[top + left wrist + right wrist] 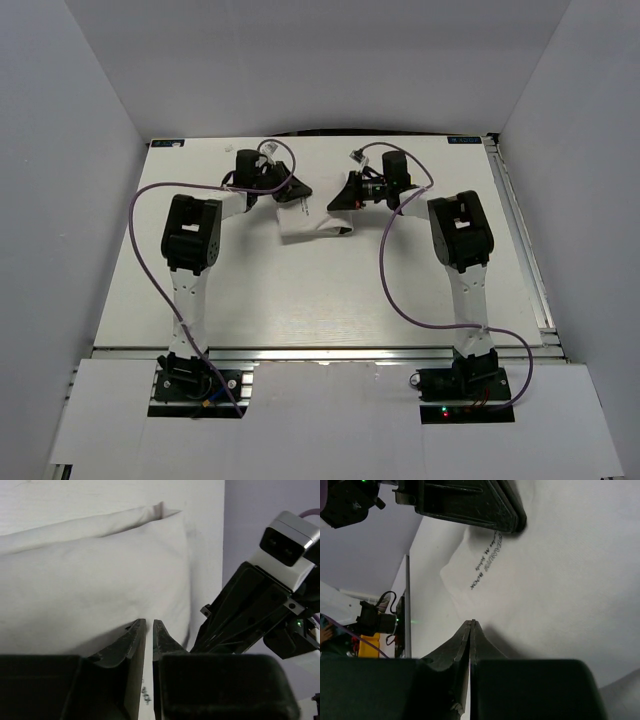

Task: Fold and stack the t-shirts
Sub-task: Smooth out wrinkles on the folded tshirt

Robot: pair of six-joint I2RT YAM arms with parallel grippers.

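While the white bench (300, 300) spreads wide under both arms, the t-shirt (305, 230) lies on its far middle, folded into a small white bundle beneath the two grippers (the left wrist view shows a soft double fold along one edge). The left gripper (292, 195) is over the middle of the bundle. Its jaws are drawn narrow, with nothing between them. The right gripper (345, 200) is also over the middle of the bundle, and its jaws are pressed together above the cloth, empty. Just beside the left gripper, a short line of black lettering (485, 562) runs across a folded flap, too small to read in full.
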